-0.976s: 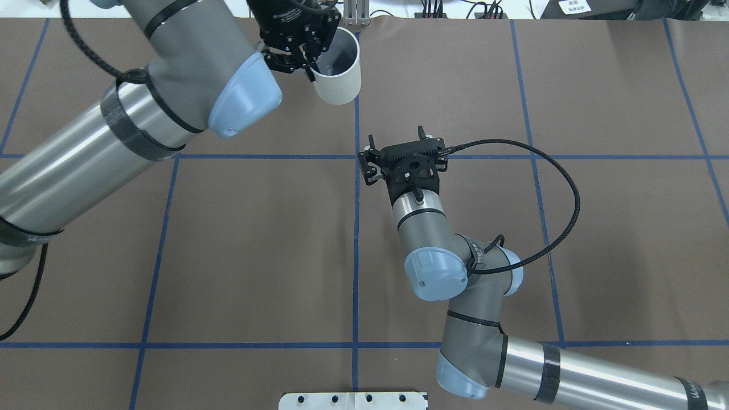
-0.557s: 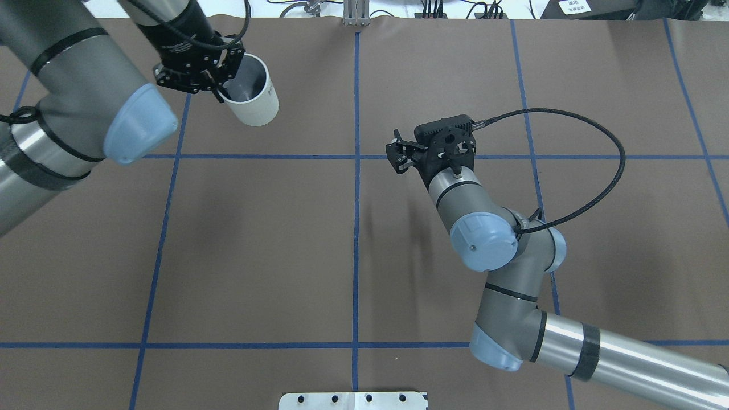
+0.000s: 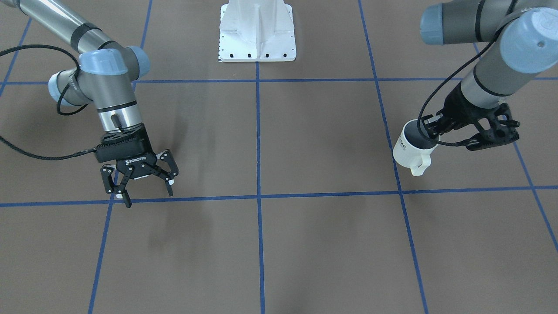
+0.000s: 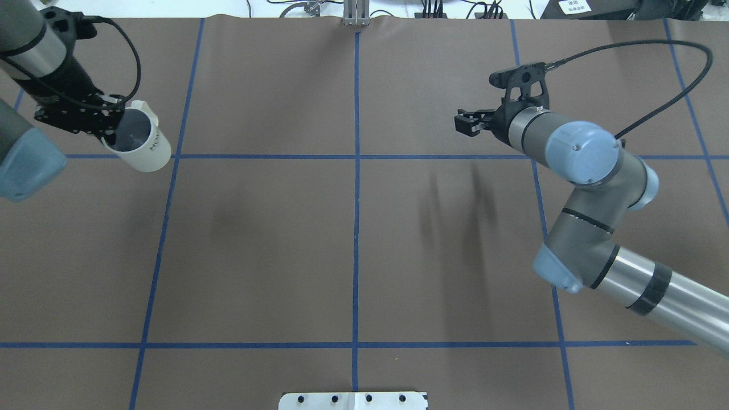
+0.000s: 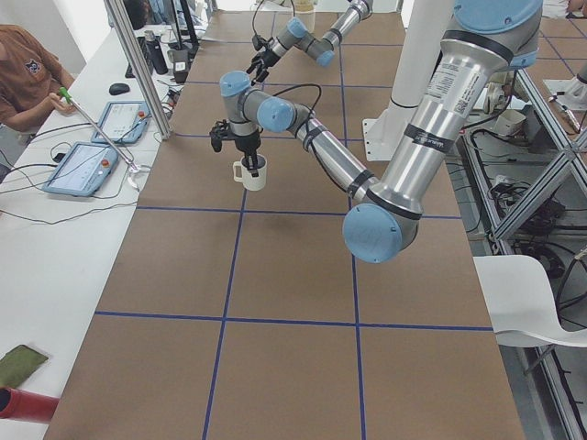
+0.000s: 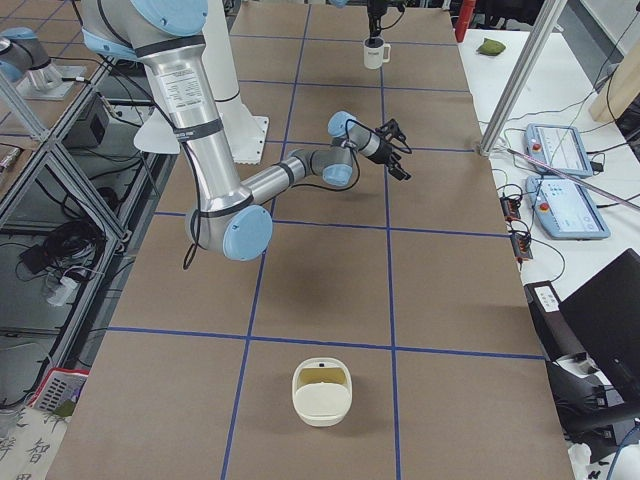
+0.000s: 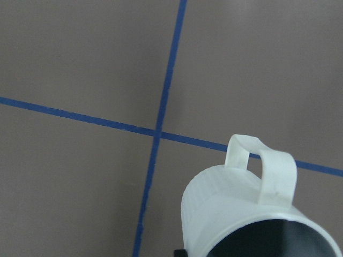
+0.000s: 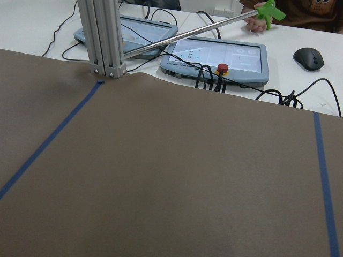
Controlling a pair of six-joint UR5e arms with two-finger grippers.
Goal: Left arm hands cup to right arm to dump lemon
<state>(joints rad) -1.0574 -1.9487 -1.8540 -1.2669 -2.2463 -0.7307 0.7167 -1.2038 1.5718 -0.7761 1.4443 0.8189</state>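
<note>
The cup (image 3: 407, 153) is in the left gripper (image 3: 431, 135), well apart from the base (image 3: 257, 30): out to the robot's left of it and farther across the table (image 3: 261, 144); that gripper is clenched on the rim, one finger down in the grey inside, the other against the outer wall; the handle (image 7: 262, 171) faces away from the base; the cup looks about upright in the left side view; whether its foot touches the table I cannot tell; its inside is too dark to read. On the other side of the base, about as far out, the right gripper (image 3: 147, 197) slants down over the table, released, jaws spread wide; a tape line (image 3: 257, 197) runs just under its tips. A bowl (image 6: 321, 393) sits far from the base, at the table's right end.
</note>
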